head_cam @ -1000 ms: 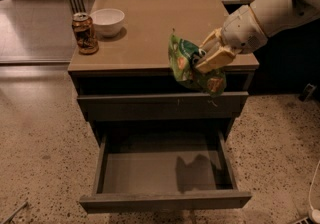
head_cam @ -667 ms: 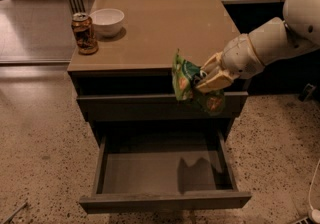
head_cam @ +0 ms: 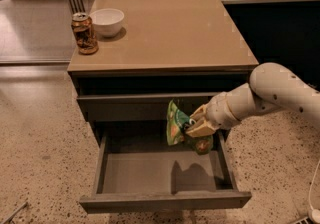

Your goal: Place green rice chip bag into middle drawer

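1. Camera view, far left: a brown drink can [head_cam: 84, 33] stands near the front-left corner of the bench [head_cam: 170, 33], with a white bowl [head_cam: 107, 21] just beside it on the right. Neither belongs to the task, and both are well apart from the action.
2. Below the bench's front edge, an upper drawer front [head_cam: 125, 108] sits closed. Under it the middle drawer [head_cam: 140, 174] is pulled out toward the camera, its flat grey floor bare and its low side walls visible.
3. Right of centre, the green rice chip bag [head_cam: 175, 129] hangs in the air in front of the closed drawer front and above the rear right part of the open drawer. It is not touching the floor, and its shadow lies on the floor beneath.
4. The bag's long axis runs roughly upright, with most of the bag to the left of and below the grip. The drawer floor lies straight under it, so I judge that the coming move is only a short descent and a release, with nothing in the way.
5. The pincer [head_cam: 196, 125] is clamped narrow on the bag's right edge and holds nothing else. It sits well below the bench's front edge, toward the front-right corner.
6. Furthest right, the pale arm [head_cam: 272, 90] reaches in from the right-hand side.
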### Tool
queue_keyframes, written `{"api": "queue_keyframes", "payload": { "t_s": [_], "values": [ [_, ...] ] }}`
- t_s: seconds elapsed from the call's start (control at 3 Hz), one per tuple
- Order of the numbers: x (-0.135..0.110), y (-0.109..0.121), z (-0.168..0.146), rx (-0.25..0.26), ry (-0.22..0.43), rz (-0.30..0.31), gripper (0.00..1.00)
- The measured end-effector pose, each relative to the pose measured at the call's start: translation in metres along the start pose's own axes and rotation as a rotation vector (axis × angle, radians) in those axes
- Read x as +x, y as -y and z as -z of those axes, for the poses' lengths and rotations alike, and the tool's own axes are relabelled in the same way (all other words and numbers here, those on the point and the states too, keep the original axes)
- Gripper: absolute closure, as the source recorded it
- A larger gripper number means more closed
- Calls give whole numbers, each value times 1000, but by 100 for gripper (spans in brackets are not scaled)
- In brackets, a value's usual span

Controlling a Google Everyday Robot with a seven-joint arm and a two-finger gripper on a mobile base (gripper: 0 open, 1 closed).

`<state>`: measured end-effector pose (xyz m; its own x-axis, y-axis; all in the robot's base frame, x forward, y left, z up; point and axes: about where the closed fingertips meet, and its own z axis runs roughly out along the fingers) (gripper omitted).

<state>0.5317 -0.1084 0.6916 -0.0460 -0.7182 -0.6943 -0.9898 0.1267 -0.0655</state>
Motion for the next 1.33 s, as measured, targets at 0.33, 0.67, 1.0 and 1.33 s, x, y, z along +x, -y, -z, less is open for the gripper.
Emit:
{"api": "queue_keyframes", "payload": {
  "t_s": [0.33,0.67,1.0,1.33],
  "values": [
    [51,-6,-61,-21,-44,-24,100],
    [101,-9,-112,-64,-108,-51,100],
    [144,-13,-148,-113,-166,-81,100],
    [171,-15,-172,-151,-211,-99,100]
  ]
}}
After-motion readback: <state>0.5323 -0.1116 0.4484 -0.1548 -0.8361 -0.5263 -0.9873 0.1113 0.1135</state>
